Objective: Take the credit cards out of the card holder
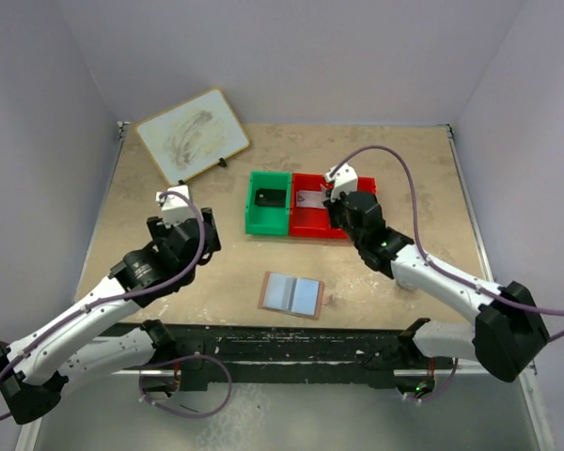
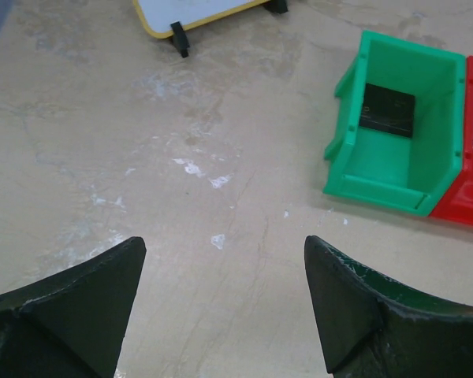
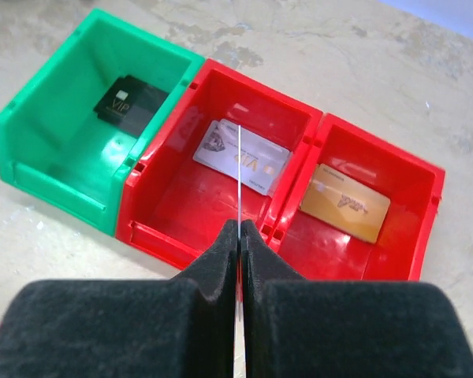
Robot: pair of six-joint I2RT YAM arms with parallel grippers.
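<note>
Card (image 3: 240,169), thin, stiff, prob. slick, is pinched at one edge by closed R fingers (image 3: 221,260) above red bin (image 3: 173,209); L fingers (image 2: 79,307) spread wide, empty.

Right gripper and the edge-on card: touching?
Touching. The right wrist view shows the right gripper closed on the thin card, its edge sticking out from the pinch.

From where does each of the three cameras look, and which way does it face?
Top external: above and behind the bases, looking down on the table; left arm and right arm show.
Left wrist: close over the table, facing the green bin; the open left gripper frames the bottom.
Right wrist: above the red bins, looking down; the right gripper is shut on an edge-on card.
Shared: all three show the green bin holding a black card.
</note>
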